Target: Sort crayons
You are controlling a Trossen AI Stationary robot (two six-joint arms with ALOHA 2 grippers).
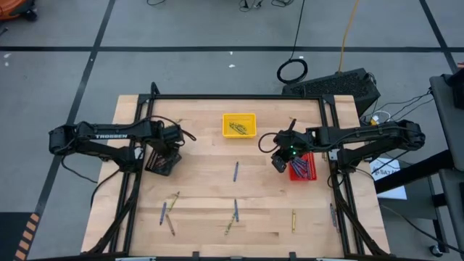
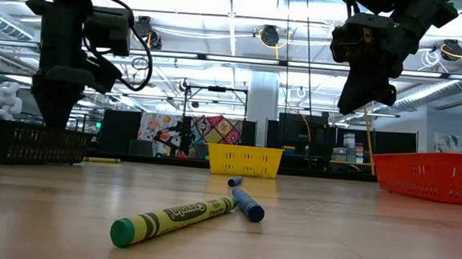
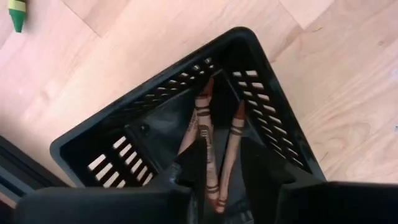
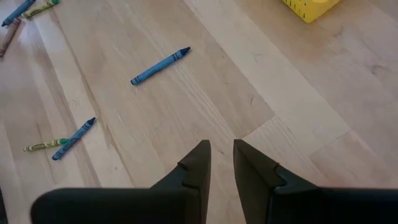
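My left gripper (image 1: 161, 155) points down into a black tray (image 3: 155, 118) at the table's left. Its fingers stand apart, with brown crayons (image 3: 217, 155) showing between them inside the tray. My right gripper (image 4: 222, 149) hangs above bare wood beside a red tray (image 1: 304, 168) that holds blue crayons. Its fingers are a narrow gap apart with nothing between them. A blue crayon (image 4: 160, 65) lies alone mid-table. Several blue, yellow and brown crayons (image 1: 235, 210) lie scattered toward the near edge. My left gripper has the lower end of a brown crayon (image 3: 219, 199) between its fingers, down inside the black tray. Whether either finger touches it, I cannot tell.
A yellow tray (image 1: 238, 125) with yellowish crayons stands at the far middle. In the low view, a yellow-green crayon (image 2: 173, 218) and a blue crayon (image 2: 246, 203) lie crossed near the front. A black frame (image 1: 239, 97) borders the table.
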